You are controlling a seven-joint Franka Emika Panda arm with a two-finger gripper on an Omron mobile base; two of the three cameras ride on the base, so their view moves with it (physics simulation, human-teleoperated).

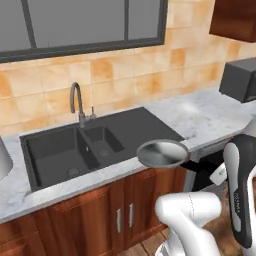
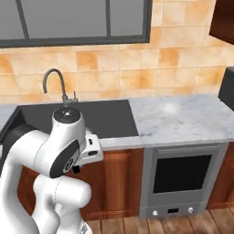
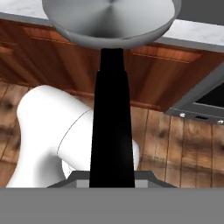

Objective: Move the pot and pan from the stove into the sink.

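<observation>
Pincer: set at the near end of the pan's long black handle (image 3: 112,127), which runs straight up the middle of the hand view from the bottom edge; the finger tips themselves are hidden behind the handle there, so the narrow clamp on it is likely rather than plainly seen.

Pan (image 1: 163,152): shallow, silver-grey, round, bowl upward and roughly level. It hangs in the air at the front edge of the desk (image 1: 200,117), just off the right front corner of the sink (image 1: 60,150), partly over the cabinet fronts. In the hand view the pan's open inside sits at the top, with the marble edge behind it and wooden cabinet doors (image 1: 125,210) and plank floor (image 3: 175,140) below.

Arm: in the left base view a white link rises from the lower middle, and a dark-and-white forearm stands upright at the right edge, reaching toward the pan from the right. In the right base view the white shoulder and elbow fill the lower left, folded low in front of the cabinets.

Sink: dark grey, two basins, flat drainboard to the right, tall curved faucet (image 1: 77,102) behind the divider.

Oven (image 2: 183,176): grey front with dark window, under the desk right of the sink.
</observation>
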